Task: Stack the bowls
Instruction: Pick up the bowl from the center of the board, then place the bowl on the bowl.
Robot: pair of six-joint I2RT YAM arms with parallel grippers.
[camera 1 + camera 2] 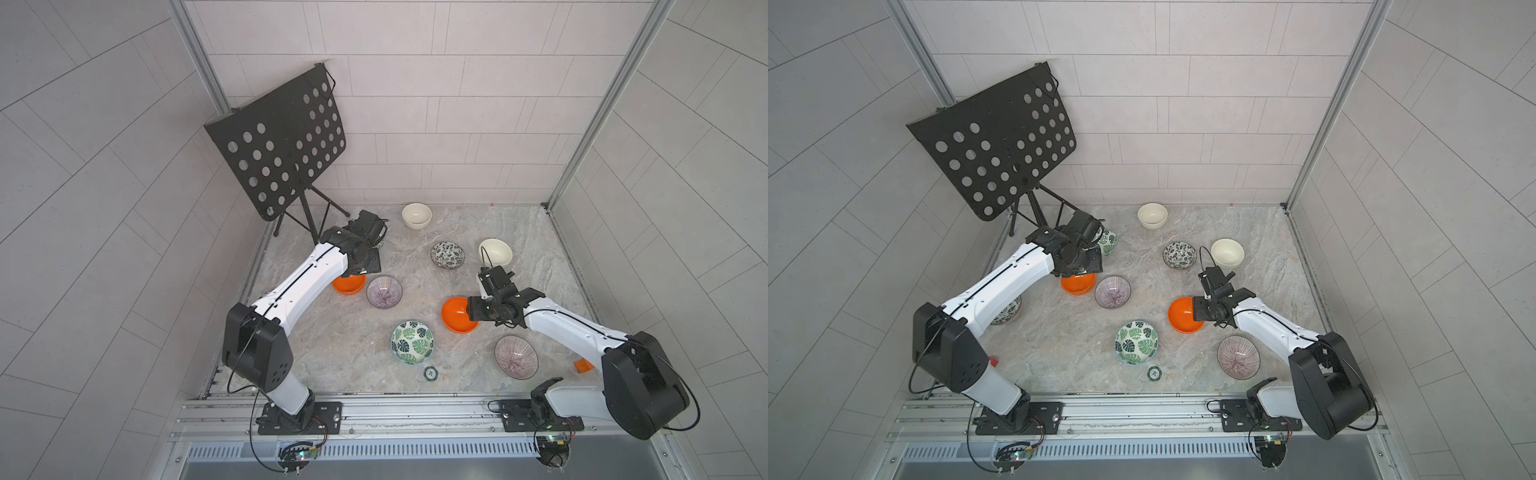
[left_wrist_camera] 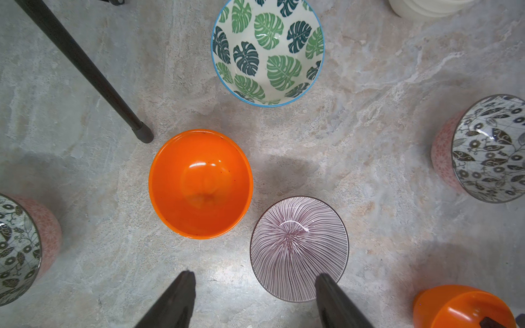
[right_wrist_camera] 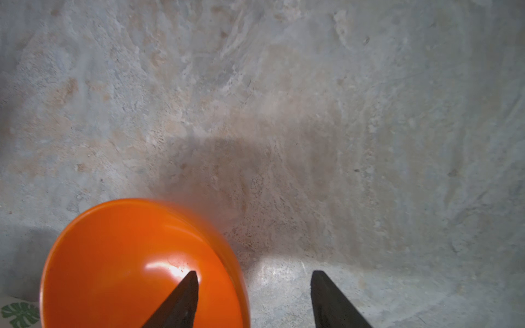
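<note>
My right gripper (image 3: 254, 274) stands open astride the rim of an orange bowl (image 1: 455, 316), one finger inside it and the other outside over the table. My left gripper (image 2: 255, 277) is open and empty, hovering above the table between a second orange bowl (image 2: 200, 184) and a purple striped bowl (image 2: 298, 247). Another purple striped bowl (image 1: 516, 357) sits near the right arm. Green leaf-print bowls (image 1: 412, 341) (image 1: 1108, 242), black-and-white leaf-print bowls (image 1: 447, 254) (image 2: 17, 250) and two cream bowls (image 1: 416, 215) (image 1: 495, 251) stand apart, none stacked.
A black perforated music stand (image 1: 282, 149) stands at the back left, with one leg (image 2: 85, 68) near the left orange bowl. A tiny green-rimmed disc (image 1: 431, 372) lies near the front. Tiled walls close three sides, and a metal rail (image 1: 374, 411) runs along the front.
</note>
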